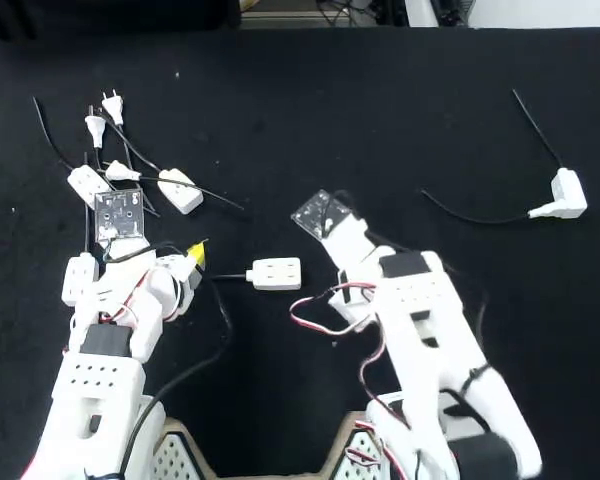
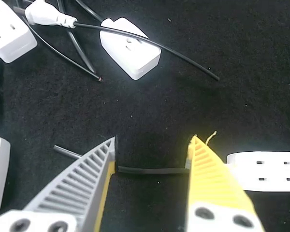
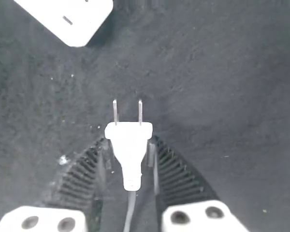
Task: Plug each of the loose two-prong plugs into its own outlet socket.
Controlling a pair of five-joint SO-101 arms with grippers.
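My right gripper (image 3: 129,150) is shut on a white two-prong plug (image 3: 129,141), its prongs pointing forward over the black mat and its cord running back between the fingers. In the high view this gripper (image 1: 325,218) sits near the table's middle. My left gripper (image 2: 152,154) stands open, and a thin black cable (image 2: 152,170) runs across the gap from the grey finger (image 2: 94,166) to the yellow finger (image 2: 210,169). That cable leads to a white outlet socket (image 1: 276,272) just right of the left gripper (image 1: 187,262). Another white socket (image 2: 130,48) lies ahead of it.
At the far left lie more sockets (image 1: 88,185) (image 1: 80,278) and loose white plugs (image 1: 112,100) (image 1: 95,126) among tangled black cords. A white socket with a white plug (image 1: 567,195) in it, each with its cord, lies at the far right. A white socket's corner (image 3: 70,19) shows beyond the held plug.
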